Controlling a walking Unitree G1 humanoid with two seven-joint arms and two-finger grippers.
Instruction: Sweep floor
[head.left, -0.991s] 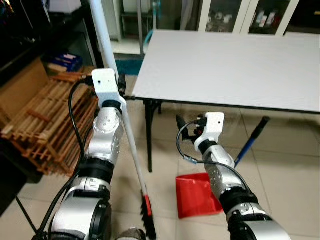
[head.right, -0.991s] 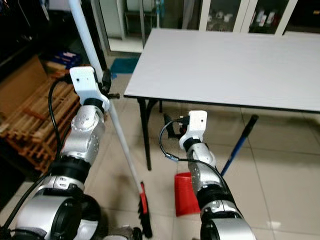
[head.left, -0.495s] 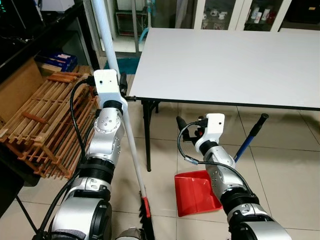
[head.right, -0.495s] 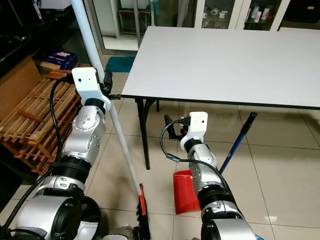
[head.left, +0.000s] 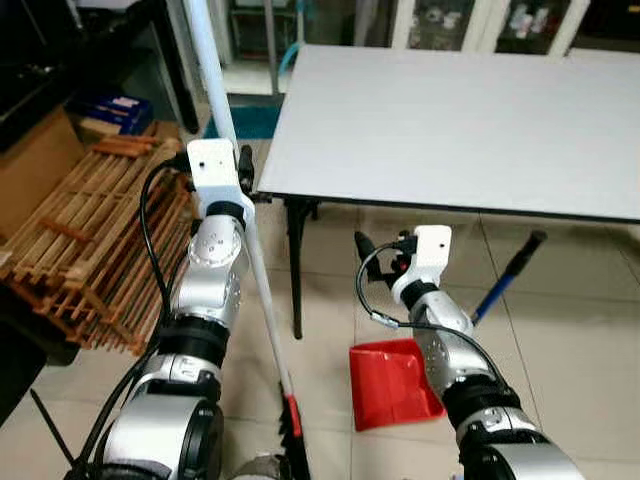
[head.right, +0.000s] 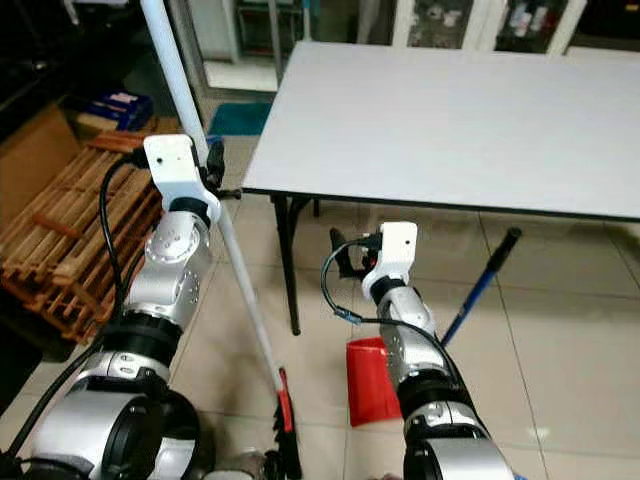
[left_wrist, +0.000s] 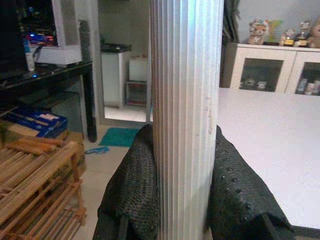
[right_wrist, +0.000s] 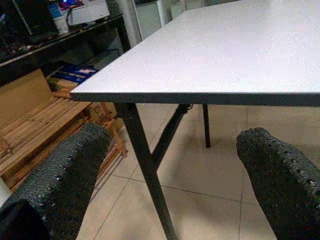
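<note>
A tiled floor (head.left: 560, 350) runs under a white tabletop (head.left: 450, 120), with slatted wooden racks (head.left: 90, 240) to the robot's left. One broom (head.left: 255, 270) stands steeply tilted, its white ribbed pole clenched between the left hand's (left_wrist: 182, 200) two black fingers, its red-and-black head resting on the tiles near the robot's base, probably ready for a stroke. The right hand (right_wrist: 175, 185) hovers released and empty near the table's leg, fingers spread. One red dustpan (head.left: 390, 385) lies below it, its blue handle leaning up toward the tabletop edge, seemingly parked to receive sweepings.

White table (head.left: 450, 130), tiled floor (head.left: 570, 330)
</note>
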